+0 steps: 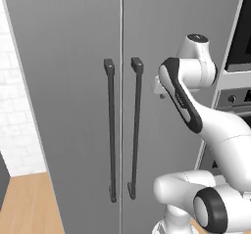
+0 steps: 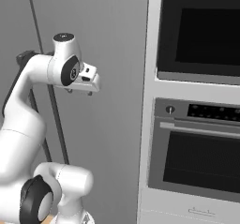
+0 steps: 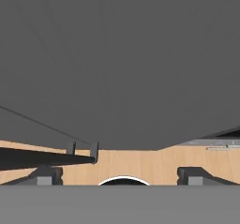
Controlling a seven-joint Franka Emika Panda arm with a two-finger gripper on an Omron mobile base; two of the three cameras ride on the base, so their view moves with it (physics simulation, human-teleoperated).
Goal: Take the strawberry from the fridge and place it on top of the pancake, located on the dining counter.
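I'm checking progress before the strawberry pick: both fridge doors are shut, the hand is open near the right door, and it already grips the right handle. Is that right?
Not quite. The hand grips nothing: the left base view shows it off to the right of the right handle, apart from it. The rest holds: the fridge has both doors shut and the hand is open by the right door.

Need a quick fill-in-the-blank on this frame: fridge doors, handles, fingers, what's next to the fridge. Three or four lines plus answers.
1. Both doors of the fridge are ____.
2. The two dark bar handles run ____ beside the centre seam.
3. The gripper has its fingers spread ____, gripping nothing.
4. To the right of the fridge stands a built-in ____ with a glass door and a control panel.

Answers: closed; vertically; open; oven
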